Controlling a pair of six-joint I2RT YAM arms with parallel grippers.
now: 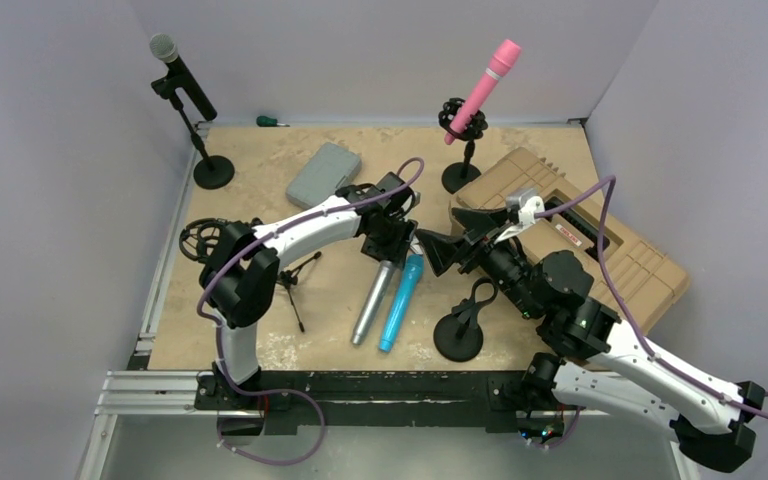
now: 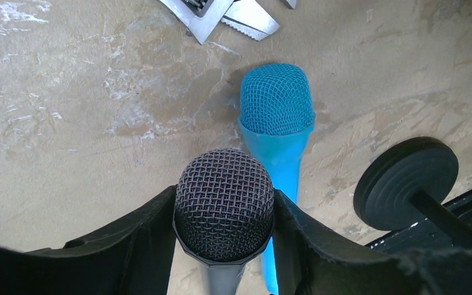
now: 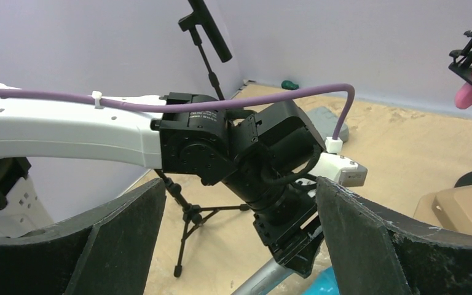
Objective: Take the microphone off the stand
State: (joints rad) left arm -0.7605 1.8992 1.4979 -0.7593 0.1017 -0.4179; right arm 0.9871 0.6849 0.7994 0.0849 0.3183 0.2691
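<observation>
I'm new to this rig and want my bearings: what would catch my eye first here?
The pink microphone stands out first, tilted in its stand at the back of the table. At the centre a grey microphone and a blue microphone lie side by side, the left gripper closed on the grey one's head. The right gripper hangs open beside them.

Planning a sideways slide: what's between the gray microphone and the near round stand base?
Only the blue microphone, lying flat beside the gray microphone, short of the base. The top view shows it.
</observation>
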